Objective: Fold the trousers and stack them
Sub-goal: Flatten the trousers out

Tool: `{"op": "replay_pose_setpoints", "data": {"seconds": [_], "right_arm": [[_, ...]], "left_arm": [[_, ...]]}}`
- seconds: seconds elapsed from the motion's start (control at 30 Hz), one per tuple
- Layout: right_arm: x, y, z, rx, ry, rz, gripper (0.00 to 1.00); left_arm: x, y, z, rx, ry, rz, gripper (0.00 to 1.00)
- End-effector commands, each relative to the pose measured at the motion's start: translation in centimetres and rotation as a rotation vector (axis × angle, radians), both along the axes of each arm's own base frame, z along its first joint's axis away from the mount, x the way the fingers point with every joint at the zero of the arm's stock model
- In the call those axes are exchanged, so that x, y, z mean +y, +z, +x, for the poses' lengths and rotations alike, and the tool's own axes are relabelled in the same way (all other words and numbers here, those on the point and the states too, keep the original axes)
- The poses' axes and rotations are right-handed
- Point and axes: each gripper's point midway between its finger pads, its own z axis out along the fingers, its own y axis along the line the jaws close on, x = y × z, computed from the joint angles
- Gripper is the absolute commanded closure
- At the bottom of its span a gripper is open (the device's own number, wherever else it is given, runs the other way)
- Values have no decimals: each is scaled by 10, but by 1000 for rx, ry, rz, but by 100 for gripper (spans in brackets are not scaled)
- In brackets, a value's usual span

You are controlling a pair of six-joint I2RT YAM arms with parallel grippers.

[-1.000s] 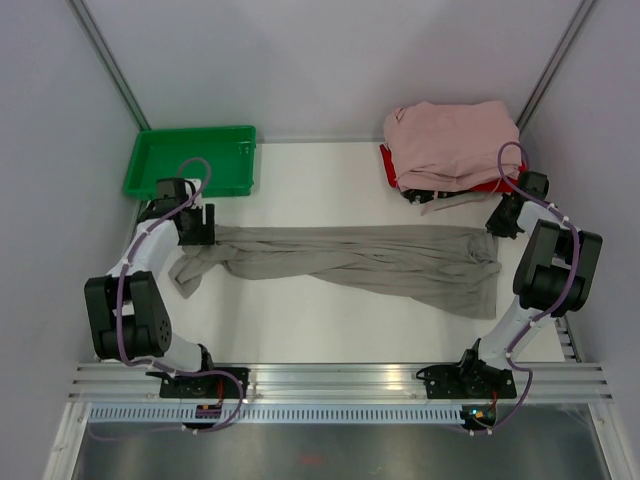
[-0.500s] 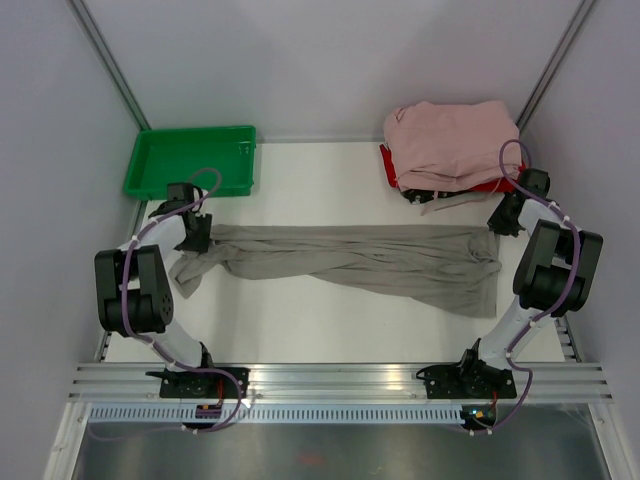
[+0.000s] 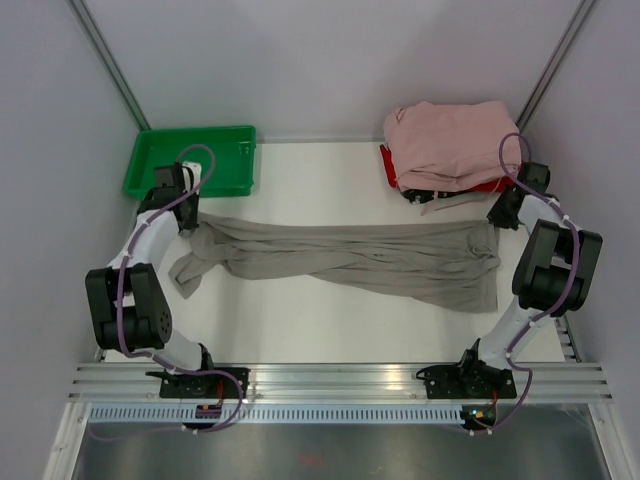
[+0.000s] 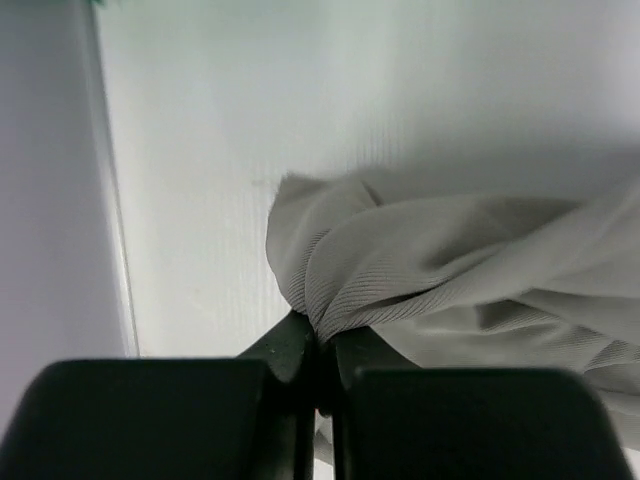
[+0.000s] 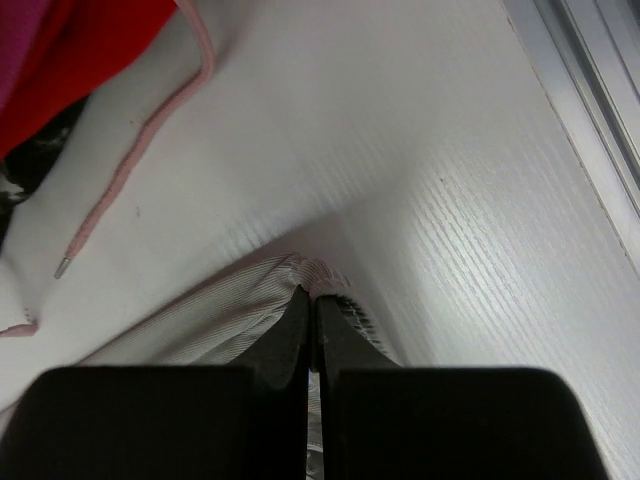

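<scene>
Ends of trousers (image 3: 350,258) inside both end effectors (image 4: 321,338) (image 5: 312,300)

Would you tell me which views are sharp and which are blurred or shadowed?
Top view: even light, sharp, trousers cast soft shadows. Left wrist: left pincer is a dark blur, cloth ribbing near it crisp, far table washed out. Right wrist: right pincer soft-edged, table grain crisp.

Left arm (image 3: 150,238) and right arm (image 3: 512,318): white link shells between bulky black joint housings, each trailed by a looping purple cable (image 3: 119,300). Black bases (image 3: 200,383) stand on a ribbed aluminium rail (image 3: 340,376) along the bottom of the frame. Left gripper (image 4: 322,335) and right gripper (image 5: 312,300): matte black, flat tapering fingers.
</scene>
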Motion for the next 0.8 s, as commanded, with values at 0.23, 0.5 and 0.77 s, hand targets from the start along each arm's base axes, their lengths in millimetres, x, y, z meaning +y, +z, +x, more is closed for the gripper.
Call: {"op": "replay_pose_setpoints", "data": {"seconds": [0.23,0.5,0.77], "right_arm": [[-8,212,50,-495,63,-178,100],[-5,348,21,-744,113,-392,100],[19,409,-32,-891,150,-457,100]], "left_arm": [[12,180,56,-434,-61,75,98],[44,265,50,-662,-78,196,98],[39,328,13,-777,-140,277,98]]}}
